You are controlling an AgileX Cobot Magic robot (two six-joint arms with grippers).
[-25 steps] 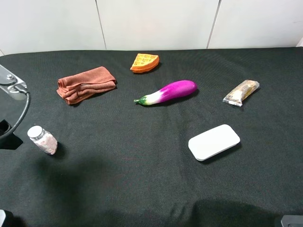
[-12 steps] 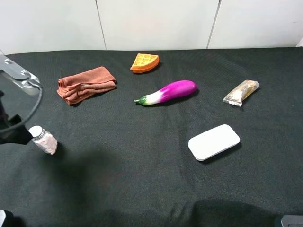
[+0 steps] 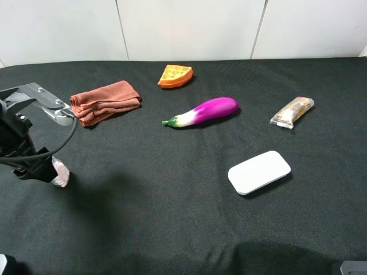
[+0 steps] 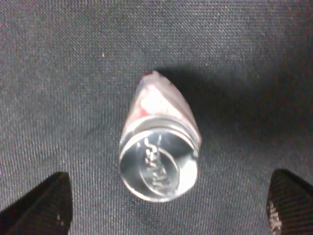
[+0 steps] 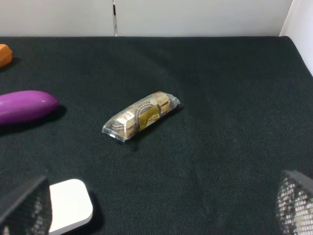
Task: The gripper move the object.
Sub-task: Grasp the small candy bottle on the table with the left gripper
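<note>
The object is a small clear shaker jar (image 3: 61, 175) with pale pinkish contents, standing tilted on the black cloth at the left. In the exterior view its cap is hidden under my left arm. My left gripper (image 3: 41, 170) hangs right over it. In the left wrist view the jar (image 4: 159, 147) shows cap-first between the two dark fingertips (image 4: 45, 204). The left gripper (image 4: 166, 211) is open, with its jaws wide on either side and not touching the jar. My right gripper (image 5: 161, 208) is open and empty, high over the cloth at the right.
A folded brown cloth (image 3: 105, 102) lies just behind the left arm. An orange waffle (image 3: 175, 75), a purple eggplant (image 3: 206, 111), a wrapped snack (image 3: 292, 112) and a white flat rounded box (image 3: 259, 172) lie across the middle and right.
My left arm has swung in from the left edge and now sits over the jar, covering its cap. The jar has not moved.
</note>
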